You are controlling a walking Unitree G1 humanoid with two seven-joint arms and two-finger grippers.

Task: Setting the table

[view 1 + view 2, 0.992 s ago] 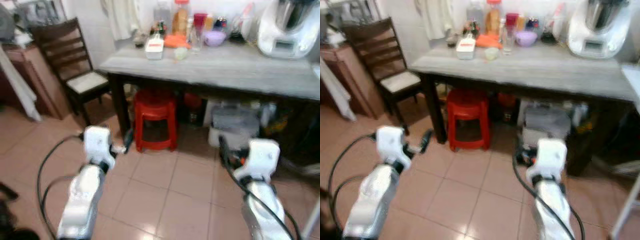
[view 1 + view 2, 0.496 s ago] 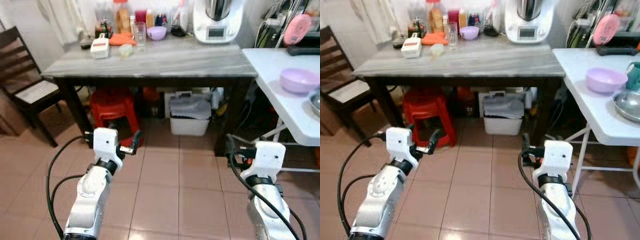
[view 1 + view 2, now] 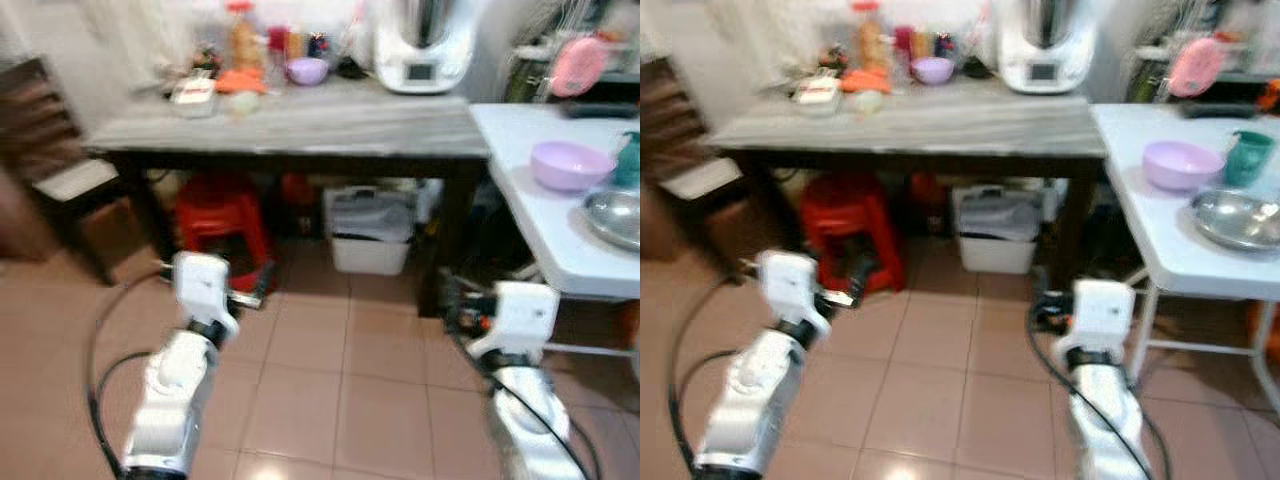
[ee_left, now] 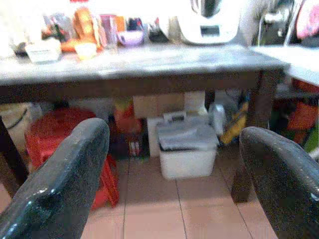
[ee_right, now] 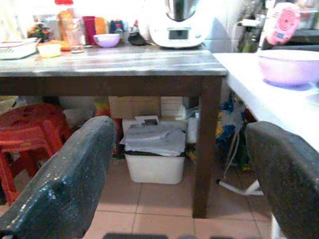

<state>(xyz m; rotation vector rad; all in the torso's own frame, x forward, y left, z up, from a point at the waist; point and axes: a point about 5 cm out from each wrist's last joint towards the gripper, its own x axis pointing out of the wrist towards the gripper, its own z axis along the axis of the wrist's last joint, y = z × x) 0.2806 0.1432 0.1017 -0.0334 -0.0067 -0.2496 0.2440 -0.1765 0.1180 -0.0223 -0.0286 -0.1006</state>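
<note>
**Both grippers empty, held above the floor tiles**

The left gripper (image 4: 172, 164) and the right gripper (image 5: 179, 169) are both released, fingers spread, holding nothing, high over the terracotta floor tiles (image 3: 980, 390). On the white folding worktop (image 3: 1160, 240) at the robot's right sit a lilac plastic bowl (image 3: 1182, 164), a teal plastic cup (image 3: 1246, 157) just beside it and a shiny steel bowl (image 3: 1240, 218) nearer the robot. Ahead stands a grey wooden worktop (image 3: 920, 120) carrying a white kitchen machine (image 3: 1045, 45); a red plastic stool (image 3: 845, 225) stands beneath.

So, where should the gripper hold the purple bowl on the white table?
Probably the near rim of the purple bowl, from above, one finger inside and one outside: it stands upright and open-topped. The cup stands close on its right, so that side looks tighter.
</note>
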